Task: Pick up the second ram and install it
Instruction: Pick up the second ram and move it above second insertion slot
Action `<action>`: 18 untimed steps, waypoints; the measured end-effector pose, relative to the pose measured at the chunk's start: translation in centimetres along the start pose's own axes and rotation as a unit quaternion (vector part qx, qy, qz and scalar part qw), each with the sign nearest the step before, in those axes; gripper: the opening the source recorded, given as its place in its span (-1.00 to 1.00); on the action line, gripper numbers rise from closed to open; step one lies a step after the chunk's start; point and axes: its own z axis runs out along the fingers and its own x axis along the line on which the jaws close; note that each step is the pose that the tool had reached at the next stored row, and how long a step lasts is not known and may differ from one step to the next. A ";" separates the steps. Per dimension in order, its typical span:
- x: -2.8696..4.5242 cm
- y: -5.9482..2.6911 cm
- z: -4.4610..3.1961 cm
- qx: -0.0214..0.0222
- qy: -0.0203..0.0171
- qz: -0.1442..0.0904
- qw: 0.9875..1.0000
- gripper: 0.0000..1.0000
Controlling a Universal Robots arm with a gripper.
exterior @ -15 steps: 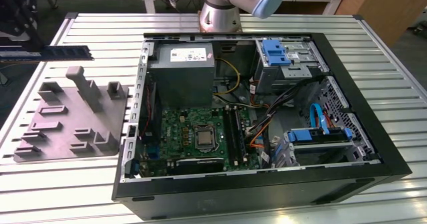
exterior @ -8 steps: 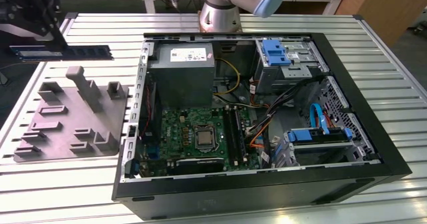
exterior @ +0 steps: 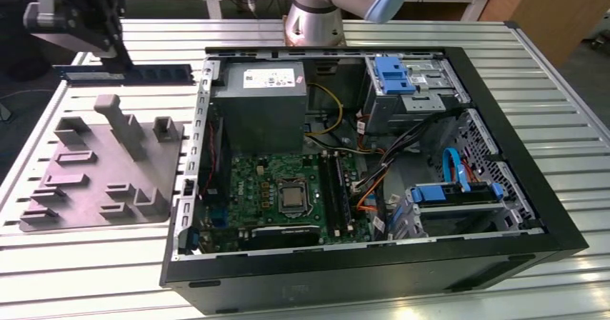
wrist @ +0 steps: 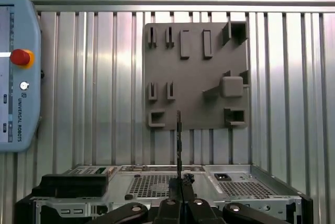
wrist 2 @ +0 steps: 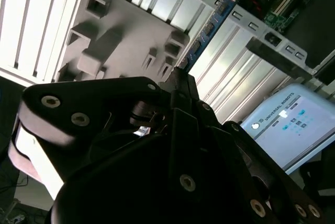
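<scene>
My gripper (exterior: 116, 63) hangs at the exterior view's far left, above the table and beyond the grey fixture tray (exterior: 96, 170). It is shut on the second ram (exterior: 133, 72), a long dark blue stick held level and clear of the tray. In the first wrist view the ram (wrist: 179, 140) appears edge-on as a thin dark line rising from the gripper (wrist: 180, 185). The second wrist view shows the ram (wrist 2: 209, 28) as a blue strip reaching out past the gripper (wrist 2: 180, 75). The green motherboard (exterior: 276, 184) with its long black slots (exterior: 333, 184) lies inside the open case.
The open computer case (exterior: 533, 191) fills the middle of the slatted table, with a grey power supply (exterior: 259, 106), cables and blue drive bays (exterior: 393, 73) inside. A teach pendant (wrist: 15, 77) lies on the table beside the tray. The arm's base (exterior: 315, 23) stands behind the case.
</scene>
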 end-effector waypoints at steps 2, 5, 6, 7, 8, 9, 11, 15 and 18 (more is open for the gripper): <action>-0.01 -0.90 -0.03 0.000 0.000 0.000 1.000 -0.77; -0.02 -2.29 -0.08 -0.001 0.000 0.000 1.000 -0.77; -0.02 -2.74 -0.10 -0.001 0.000 0.000 1.000 -0.77; -0.03 -3.19 -0.12 -0.002 0.000 0.000 1.000 -0.77; -0.03 -3.63 -0.13 -0.002 0.000 0.000 1.000 -0.77; -0.04 -4.08 -0.14 -0.002 0.000 0.000 1.000 -0.77; -0.05 -5.01 -0.18 -0.002 0.000 0.000 1.000 -0.77; -0.08 -6.81 -0.24 -0.003 0.000 0.000 1.000 -0.77; -0.10 -8.19 -0.29 -0.004 0.000 0.000 1.000 -0.77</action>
